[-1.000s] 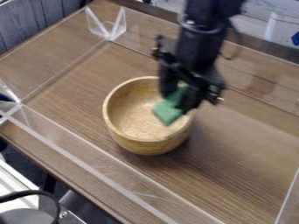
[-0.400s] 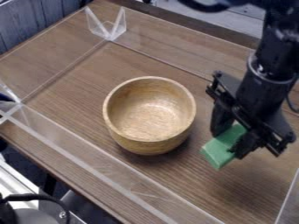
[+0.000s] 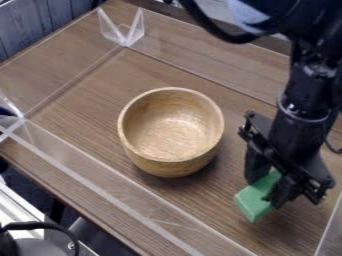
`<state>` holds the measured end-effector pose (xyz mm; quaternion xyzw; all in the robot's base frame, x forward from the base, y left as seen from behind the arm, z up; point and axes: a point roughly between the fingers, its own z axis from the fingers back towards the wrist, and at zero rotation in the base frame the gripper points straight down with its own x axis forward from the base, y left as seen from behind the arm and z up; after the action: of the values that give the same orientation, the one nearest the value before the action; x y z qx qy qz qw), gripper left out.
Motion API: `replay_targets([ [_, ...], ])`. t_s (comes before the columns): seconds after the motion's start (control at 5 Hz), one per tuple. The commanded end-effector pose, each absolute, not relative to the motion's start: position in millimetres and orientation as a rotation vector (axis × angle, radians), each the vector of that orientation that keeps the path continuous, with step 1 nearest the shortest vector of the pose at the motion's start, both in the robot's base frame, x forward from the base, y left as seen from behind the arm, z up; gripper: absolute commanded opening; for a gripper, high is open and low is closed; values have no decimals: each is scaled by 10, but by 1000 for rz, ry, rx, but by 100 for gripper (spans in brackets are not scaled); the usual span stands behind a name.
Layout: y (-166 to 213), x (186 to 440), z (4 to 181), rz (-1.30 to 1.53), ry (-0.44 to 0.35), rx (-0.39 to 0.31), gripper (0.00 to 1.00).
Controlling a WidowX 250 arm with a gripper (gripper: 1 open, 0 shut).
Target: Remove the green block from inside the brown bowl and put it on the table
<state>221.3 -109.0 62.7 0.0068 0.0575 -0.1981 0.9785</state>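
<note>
The green block (image 3: 261, 199) hangs tilted between the fingers of my black gripper (image 3: 277, 184), low over the table (image 3: 80, 90) at the right, well clear of the bowl. Its lower end looks close to or touching the tabletop; I cannot tell which. The gripper is shut on the block's upper part, which hides that part. The brown bowl (image 3: 170, 130), round and light tan, stands in the middle of the table to the left of the gripper and has nothing inside it.
Low clear acrylic walls (image 3: 80, 170) edge the tabletop, with a clear corner bracket (image 3: 123, 28) at the back left. The near wall runs just below the bowl and the block. The dark arm (image 3: 314, 70) rises at the right.
The gripper carried the green block out of the bowl, moved right over the table, and has since sunk lower toward the tabletop. The bowl stayed in place.
</note>
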Motion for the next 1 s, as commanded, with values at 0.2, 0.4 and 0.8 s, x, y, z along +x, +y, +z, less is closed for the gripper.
replay_targets([
  [0.2, -1144, 2443, 715, -392, 102, 2, 100],
  [0.4, -1105, 2458, 961, -411, 62, 56, 100],
  [0.8, -982, 2458, 1269, -417, -51, 130, 100],
])
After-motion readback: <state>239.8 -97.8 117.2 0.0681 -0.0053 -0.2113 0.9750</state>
